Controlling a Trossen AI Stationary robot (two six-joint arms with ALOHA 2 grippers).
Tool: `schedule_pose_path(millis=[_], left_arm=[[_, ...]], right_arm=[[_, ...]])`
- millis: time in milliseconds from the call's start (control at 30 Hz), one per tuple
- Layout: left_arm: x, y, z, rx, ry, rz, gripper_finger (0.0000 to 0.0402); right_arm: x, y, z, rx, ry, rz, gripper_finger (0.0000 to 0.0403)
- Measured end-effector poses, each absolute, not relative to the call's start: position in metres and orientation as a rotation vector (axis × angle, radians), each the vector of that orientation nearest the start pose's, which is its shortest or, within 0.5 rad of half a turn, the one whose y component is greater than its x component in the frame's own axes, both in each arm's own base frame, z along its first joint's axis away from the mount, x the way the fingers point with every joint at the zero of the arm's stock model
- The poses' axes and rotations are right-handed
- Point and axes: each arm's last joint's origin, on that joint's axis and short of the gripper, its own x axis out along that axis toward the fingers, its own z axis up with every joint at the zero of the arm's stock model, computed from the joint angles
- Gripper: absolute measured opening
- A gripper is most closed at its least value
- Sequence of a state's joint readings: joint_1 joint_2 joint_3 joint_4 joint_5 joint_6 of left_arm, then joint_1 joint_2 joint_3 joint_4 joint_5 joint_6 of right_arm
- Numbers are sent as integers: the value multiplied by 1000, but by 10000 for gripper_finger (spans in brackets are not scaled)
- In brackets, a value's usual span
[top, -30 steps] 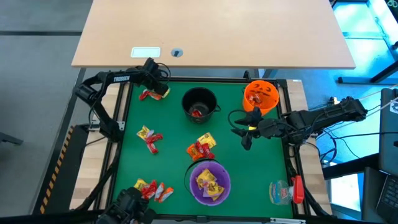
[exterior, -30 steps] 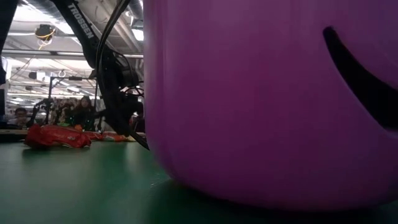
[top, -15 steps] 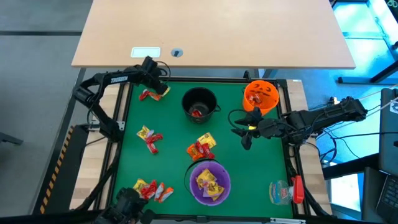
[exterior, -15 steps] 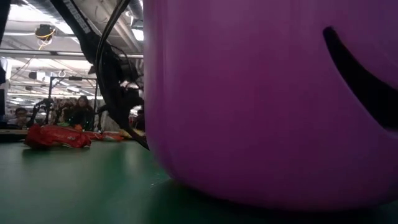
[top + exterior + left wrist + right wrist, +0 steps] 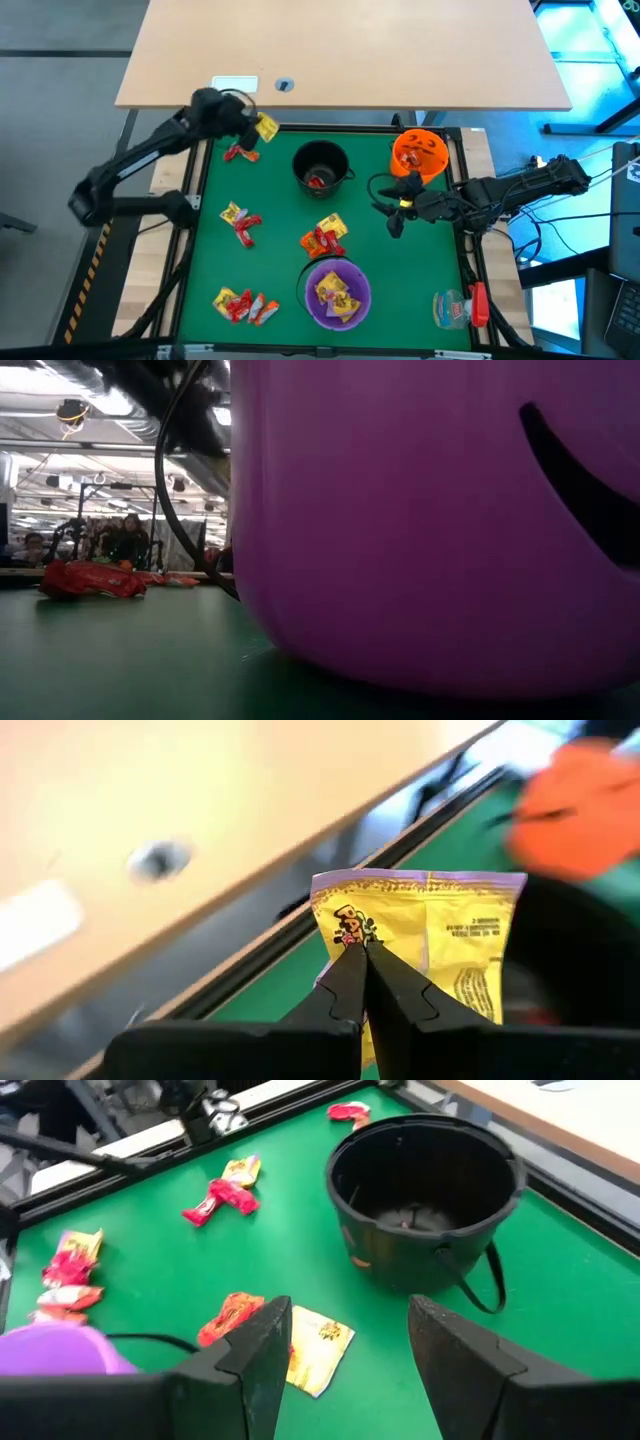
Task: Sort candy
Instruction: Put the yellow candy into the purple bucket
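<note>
My left gripper (image 5: 258,125) hangs above the mat's far left corner, shut on a yellow candy packet (image 5: 425,945). A red candy (image 5: 237,153) lies on the mat just below it. More candy lies in heaps at the left (image 5: 240,222), the middle (image 5: 323,238) and the near left (image 5: 243,305). Three bowls stand on the green mat: black (image 5: 320,166), orange (image 5: 420,155) and purple (image 5: 338,292). My right gripper (image 5: 393,210) hovers open, right of the black bowl (image 5: 420,1190), above bare mat. My left gripper pinches the yellow packet between its two fingertips (image 5: 352,970), at a spot near one side edge (image 5: 345,925). The packet stands out flat beyond the fingertips, lifted clear of the mat.
A clear plastic item with a red part (image 5: 455,308) lies at the near right corner. A wooden table (image 5: 340,50) stands beyond the mat's far edge. The purple bowl (image 5: 430,520) fills most of the low view, with red candy (image 5: 90,578) left of it.
My left gripper has shut on the yellow candy at the far left corner and risen, tipping up from steeply downward toward level. The yellow packet is lifted clear of the mat; the red candy beside it has stayed.
</note>
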State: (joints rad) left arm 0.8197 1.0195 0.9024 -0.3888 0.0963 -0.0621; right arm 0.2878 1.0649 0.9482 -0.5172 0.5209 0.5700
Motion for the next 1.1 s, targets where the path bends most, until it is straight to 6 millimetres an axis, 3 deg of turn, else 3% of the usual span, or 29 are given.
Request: schedule_pose_path(millis=[167,367,533,767,1100], left_arm=[[145,107,342,-218,295,619,0],[146,66,358,-195,183,453,0],[163,44,362,-165,136,318,0],[188,15,368,-70,52,114,0],[220,-27,357,8,57,-116,0]], right_arm=[[212,46,311,360,457,-457,198],[214,45,309,342,442,-507,198],[220,45,306,331,402,-598,198],[225,46,302,281,426,-593,198],[224,46,301,254,431,-599,198]])
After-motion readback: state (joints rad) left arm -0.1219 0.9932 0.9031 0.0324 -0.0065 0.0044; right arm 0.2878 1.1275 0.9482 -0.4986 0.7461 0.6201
